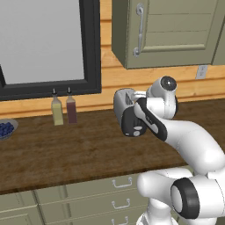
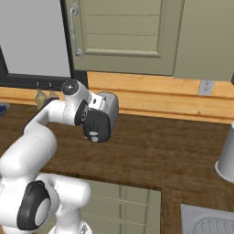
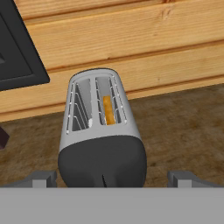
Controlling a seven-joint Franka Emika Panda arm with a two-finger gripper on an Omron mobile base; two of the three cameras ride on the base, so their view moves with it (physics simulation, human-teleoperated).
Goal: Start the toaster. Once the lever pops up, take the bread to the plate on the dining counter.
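Note:
The silver-grey toaster [image 1: 122, 102] stands at the back of the brown worktop [image 1: 66, 149], by the wood-panelled wall, with its black end face [image 2: 97, 124] turned toward the robot. The pale lever [image 1: 136, 129] sits low on that face. The bread [image 3: 108, 110] stands sunk in the right-hand slot of the toaster [image 3: 101, 131], only its tan top edge showing. My gripper [image 3: 113, 179] hovers just in front of and above the black end. It is open wide, one fingertip on each side of the toaster and nothing between them. The plate and the dining counter are out of view.
Two bottles [image 1: 57, 112] [image 1: 71, 110] stand left of the toaster under a dark-framed window. A bowl of blueberries [image 1: 5, 128] sits at the far left. A pale cylinder [image 2: 226, 160] and a sink [image 2: 208, 224] lie to the right. An olive wall cabinet [image 1: 167, 30] hangs overhead.

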